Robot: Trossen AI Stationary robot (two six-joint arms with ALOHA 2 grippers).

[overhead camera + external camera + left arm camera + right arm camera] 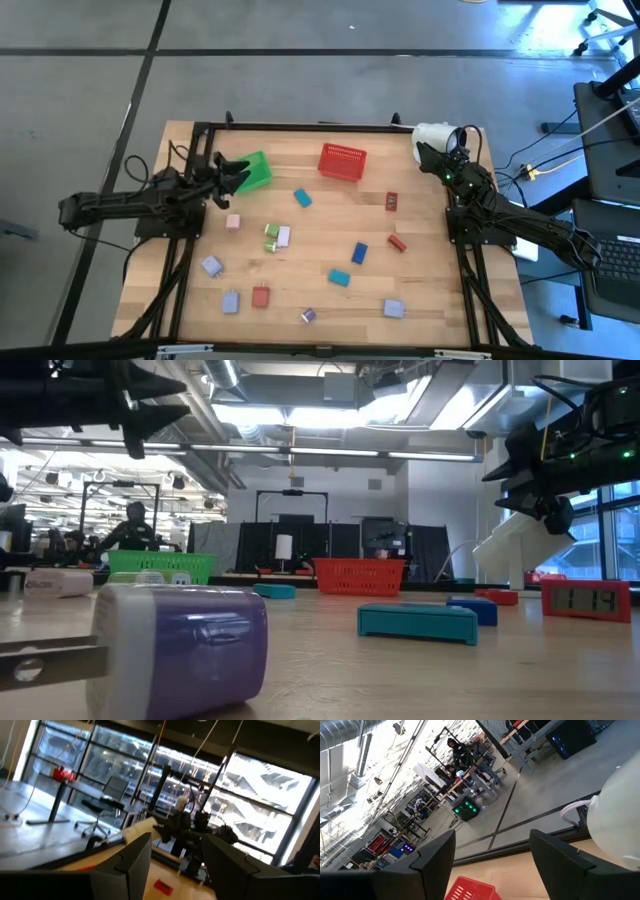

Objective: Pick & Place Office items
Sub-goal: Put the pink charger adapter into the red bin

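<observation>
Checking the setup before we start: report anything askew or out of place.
The green basket sits skewed at the table's left rear, partly under the left gripper; the red basket sits squarer. The office items lie scattered loose, none in a basket.

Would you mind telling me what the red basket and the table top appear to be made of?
The red basket looks like moulded plastic: its walls show a fine open grid in the high and low views. The table top looks like pale wood with a smooth matt finish: grain and plank seams run across it.
</observation>
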